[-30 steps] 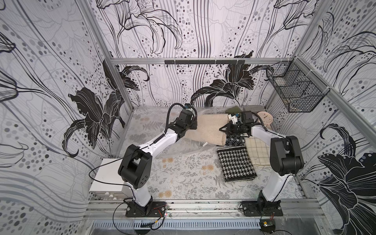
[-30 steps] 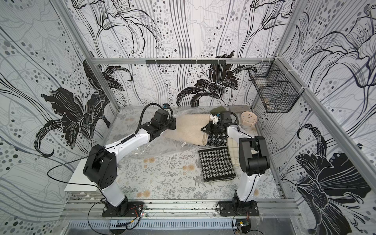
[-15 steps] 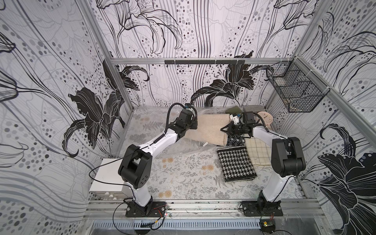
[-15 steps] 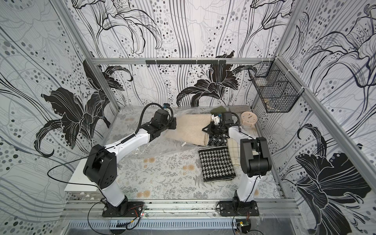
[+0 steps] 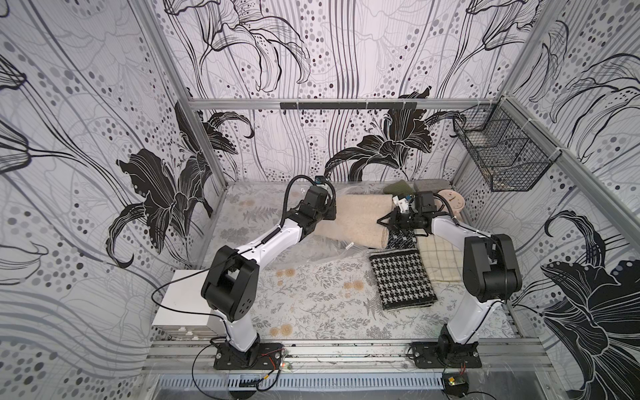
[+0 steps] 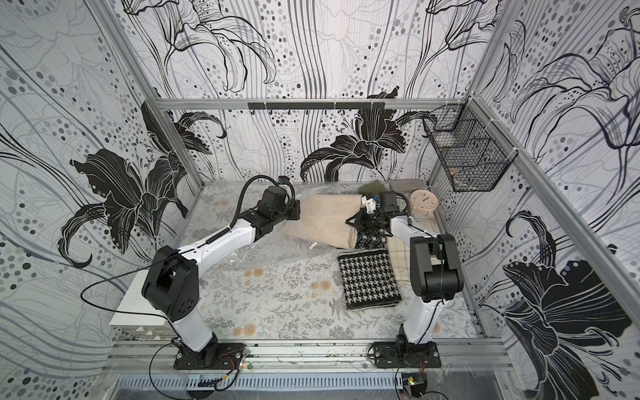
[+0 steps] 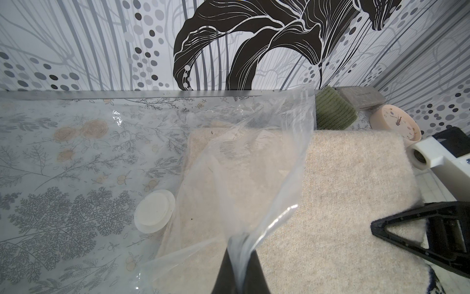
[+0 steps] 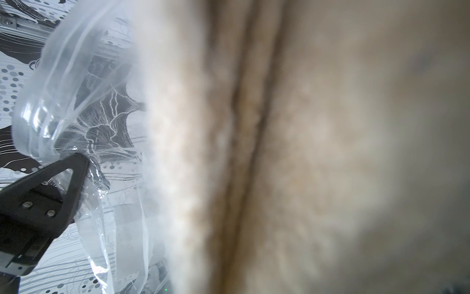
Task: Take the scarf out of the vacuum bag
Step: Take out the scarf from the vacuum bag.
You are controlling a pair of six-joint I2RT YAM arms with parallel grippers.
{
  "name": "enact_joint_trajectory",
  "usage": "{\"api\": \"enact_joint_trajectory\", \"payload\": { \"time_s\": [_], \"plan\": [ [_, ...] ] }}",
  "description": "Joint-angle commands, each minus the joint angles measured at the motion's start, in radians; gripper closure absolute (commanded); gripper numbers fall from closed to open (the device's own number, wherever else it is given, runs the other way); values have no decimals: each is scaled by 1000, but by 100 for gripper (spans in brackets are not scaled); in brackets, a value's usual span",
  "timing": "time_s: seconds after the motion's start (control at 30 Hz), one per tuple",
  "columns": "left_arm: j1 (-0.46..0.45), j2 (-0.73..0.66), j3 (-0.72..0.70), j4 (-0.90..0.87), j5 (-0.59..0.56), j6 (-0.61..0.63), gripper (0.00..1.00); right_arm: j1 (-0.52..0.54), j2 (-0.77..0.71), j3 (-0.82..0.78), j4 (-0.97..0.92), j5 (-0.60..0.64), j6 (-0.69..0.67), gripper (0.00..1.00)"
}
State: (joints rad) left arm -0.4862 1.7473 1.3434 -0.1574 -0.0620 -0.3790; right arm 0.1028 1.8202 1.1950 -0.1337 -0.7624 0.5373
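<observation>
The scarf (image 5: 356,220), a folded beige woolly cloth, lies at the back of the table, its left half under the film of the clear vacuum bag (image 5: 322,254). My left gripper (image 7: 240,254) is shut on a bunched strip of the vacuum bag's film, held up above the scarf (image 7: 343,193). The bag's round white valve disc (image 7: 154,211) lies flat beside the scarf. My right gripper (image 5: 383,221) is shut on the scarf's right end. In the right wrist view the blurred scarf (image 8: 305,152) fills the picture and only one black finger (image 8: 50,188) shows, next to bag film (image 8: 63,76).
A black-and-white houndstooth cloth (image 5: 401,278) and a cream checked cloth (image 5: 440,258) lie in front of the right gripper. A green knit (image 5: 398,187), a grey box (image 5: 431,183) and a pink clock (image 5: 452,201) sit at the back wall. A wire basket (image 5: 498,156) hangs on the right.
The right arm has drawn back a little toward the right front, still on the scarf's end. The left arm and the bag film have not visibly moved.
</observation>
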Motion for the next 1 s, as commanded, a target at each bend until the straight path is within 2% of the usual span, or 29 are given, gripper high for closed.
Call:
{"api": "enact_joint_trajectory", "payload": {
  "time_s": [0.0,0.97],
  "plan": [
    [-1,2,3,45,5,-11,100,-13,-37,-8,29,16,11,100],
    [-2,14,22,32,6,-17,100,-54,-84,-60,60,-14,38,100]
  ]
}}
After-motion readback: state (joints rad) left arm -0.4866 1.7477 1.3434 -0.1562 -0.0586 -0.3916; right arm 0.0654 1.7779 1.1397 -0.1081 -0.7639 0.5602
